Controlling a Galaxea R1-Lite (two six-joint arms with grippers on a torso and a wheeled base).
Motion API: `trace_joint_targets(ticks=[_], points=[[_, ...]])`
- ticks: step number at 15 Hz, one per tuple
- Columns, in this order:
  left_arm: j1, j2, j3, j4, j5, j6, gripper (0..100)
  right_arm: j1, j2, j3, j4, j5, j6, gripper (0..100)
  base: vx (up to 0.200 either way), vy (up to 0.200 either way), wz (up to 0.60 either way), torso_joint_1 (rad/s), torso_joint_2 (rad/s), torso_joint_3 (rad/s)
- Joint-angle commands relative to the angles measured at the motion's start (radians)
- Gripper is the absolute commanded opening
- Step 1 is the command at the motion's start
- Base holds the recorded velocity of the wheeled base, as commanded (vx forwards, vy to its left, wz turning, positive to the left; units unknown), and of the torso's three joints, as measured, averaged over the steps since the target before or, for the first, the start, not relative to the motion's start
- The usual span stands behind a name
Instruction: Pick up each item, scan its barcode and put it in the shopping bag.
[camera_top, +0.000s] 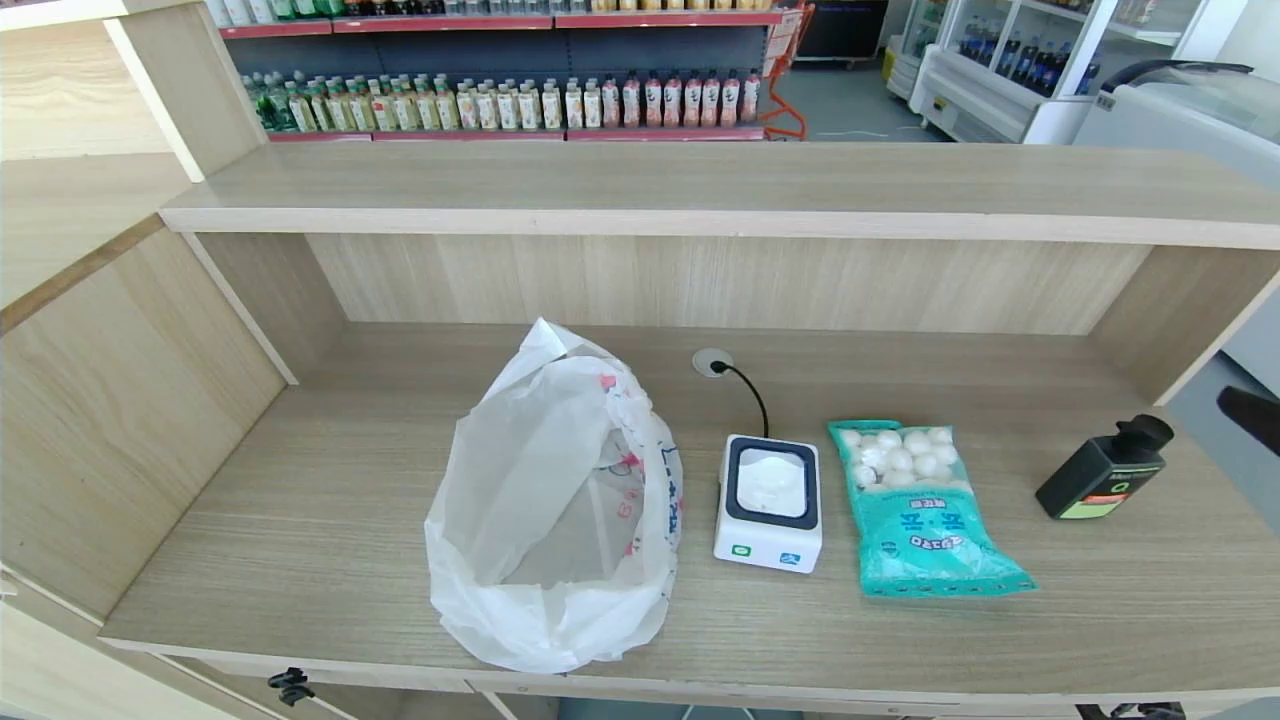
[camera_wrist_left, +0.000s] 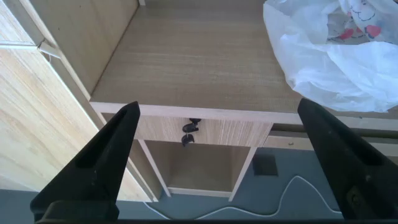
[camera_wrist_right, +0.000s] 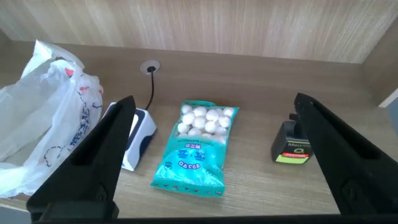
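A white plastic shopping bag (camera_top: 560, 500) stands open on the wooden counter (camera_top: 300, 520), left of a small white barcode scanner (camera_top: 768, 500) with a black cable. Right of the scanner lies a teal packet of white balls (camera_top: 920, 510), and farther right a black bottle (camera_top: 1102, 470) with a green label. The right wrist view shows the packet (camera_wrist_right: 196, 146), the scanner (camera_wrist_right: 134, 138), the bottle (camera_wrist_right: 292, 144) and the bag (camera_wrist_right: 43, 124) below my right gripper (camera_wrist_right: 214, 155), which is open and held above the counter. My left gripper (camera_wrist_left: 221, 162) is open, off the counter's front left edge, near the bag (camera_wrist_left: 336, 56).
The counter sits in a wooden recess with a raised back shelf (camera_top: 700, 190) and side walls (camera_top: 120, 400). A cable hole (camera_top: 712, 362) lies behind the scanner. Below the front edge is an open cubby (camera_wrist_left: 199, 162). Shop shelves of bottles (camera_top: 500, 100) stand behind.
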Motion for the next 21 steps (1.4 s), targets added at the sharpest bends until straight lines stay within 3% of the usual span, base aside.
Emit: trace_joint_targets(ticks=[1,5,13,16,19,21], points=[[0.0,0.0,0.0,0.0,0.0,0.0,100,-0.033,0.293,-0.09,-0.036,0.004,-0.001,100,0.0,0.0,0.0,0.0,0.0,0.0],[0.0,0.0,0.0,0.0,0.0,0.0,100,-0.09,0.435,-0.125,-0.048,0.145,-0.011,100,0.0,0.0,0.0,0.0,0.0,0.0],[0.0,0.0,0.0,0.0,0.0,0.0,100,-0.092,0.762,-0.154,-0.129,0.237,-0.043,100,0.0,0.0,0.0,0.0,0.0,0.0],[0.0,0.0,0.0,0.0,0.0,0.0,100,-0.081,0.828,-0.203,-0.004,0.271,-0.077,100,0.0,0.0,0.0,0.0,0.0,0.0],[0.0,0.002,0.0,0.0,0.0,0.0,100,-0.059,0.874,-0.262,0.096,0.372,-0.139,100,0.0,0.0,0.0,0.0,0.0,0.0],[0.0,0.002,0.0,0.0,0.0,0.0,100,-0.049,0.914,-0.288,0.127,0.37,-0.241,100,0.0,0.0,0.0,0.0,0.0,0.0]])
